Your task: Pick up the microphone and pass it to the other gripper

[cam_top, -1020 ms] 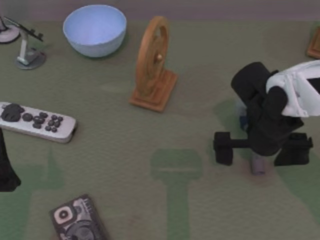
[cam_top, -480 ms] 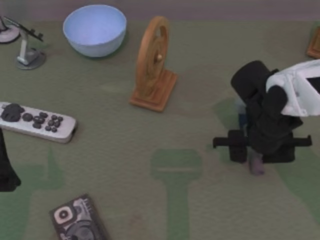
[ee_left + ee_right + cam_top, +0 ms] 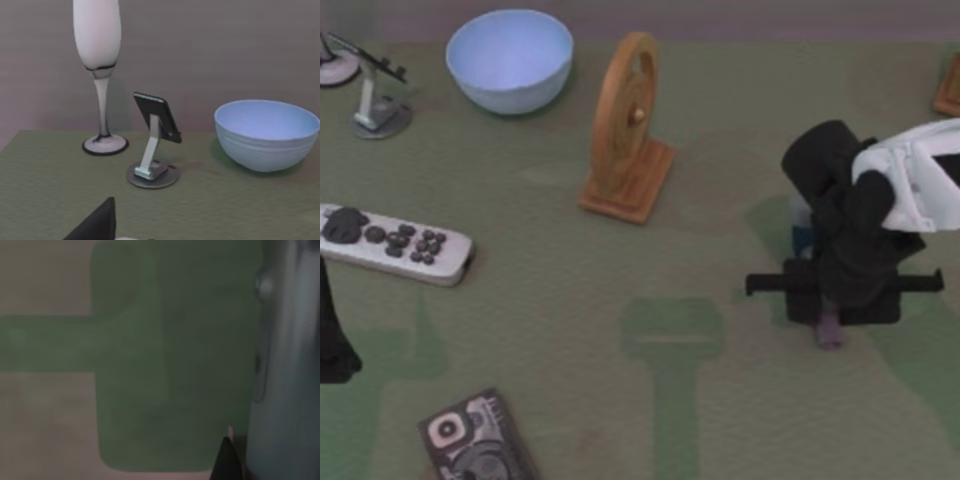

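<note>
The microphone lies at the table's right, mostly hidden under my right arm. Only its grey handle end [image 3: 831,329] and a sliver of the dark blue head [image 3: 803,238] show from above. My right gripper [image 3: 834,300] points down over it, jaws drawn in against the handle. In the right wrist view the grey handle [image 3: 287,365] fills one side, with a black fingertip [image 3: 227,460] beside it. Whether the mic is off the table cannot be told. My left gripper [image 3: 332,345], the other gripper, is parked at the left edge.
A white remote [image 3: 395,245] lies at the left. A pale blue bowl [image 3: 510,60] and a phone stand [image 3: 375,95] are at the back left. A wooden wheel on a base [image 3: 628,130] stands mid-back. A dark patterned box [image 3: 475,440] lies at the front left.
The right gripper's fingers have drawn together from wide apart onto the microphone handle. The handle end has shifted slightly left. The left arm has not moved.
</note>
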